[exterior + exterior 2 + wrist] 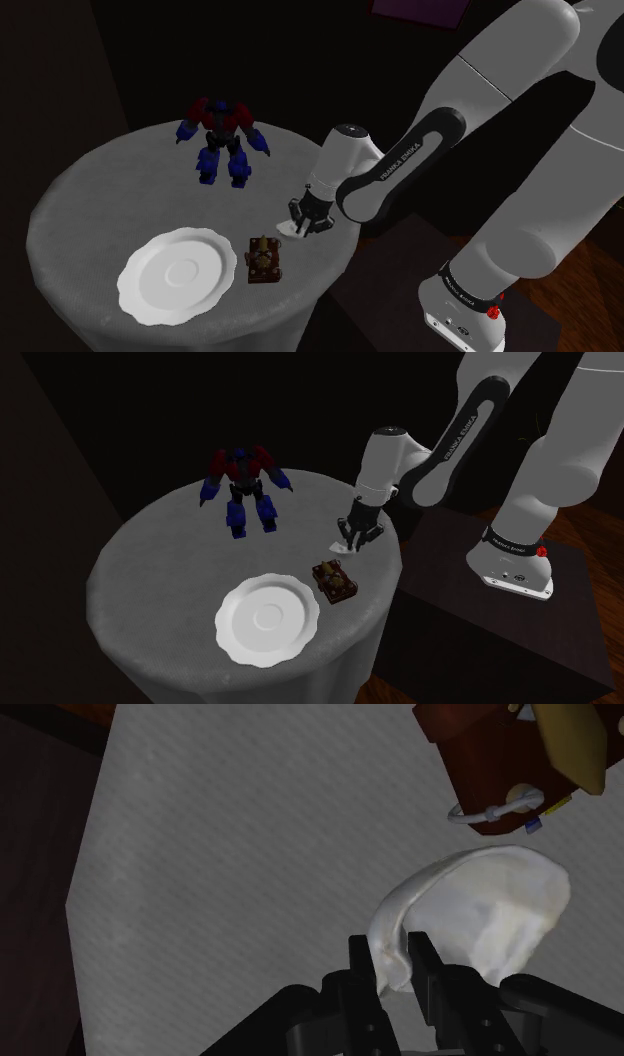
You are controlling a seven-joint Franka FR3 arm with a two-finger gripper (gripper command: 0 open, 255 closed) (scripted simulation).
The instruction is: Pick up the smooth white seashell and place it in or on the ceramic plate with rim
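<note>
A smooth white seashell (pixel 480 904) sits low over the tablecloth near the table's edge on the stand's side. My black gripper (pixel 390 944) is shut on its thin rim, with one finger on each side of it. In the shoulder view the gripper (pixel 303 222) points down at the shell (pixel 288 231); the second exterior view shows the same gripper (pixel 352 540) and shell (pixel 339 548). The white rimmed plate (pixel 135 270) (pixel 228 624) lies with nothing on it at the table's near side, beyond a small brown object from the shell.
A small brown and yellow ornament (pixel 263 259) (pixel 333 580) (pixel 500 754) stands between shell and plate. A blue and red toy robot (pixel 222 140) (pixel 243 487) stands at the far side of the round cloth-covered table (pixel 90 200). The stand (pixel 470 310) is beside the table.
</note>
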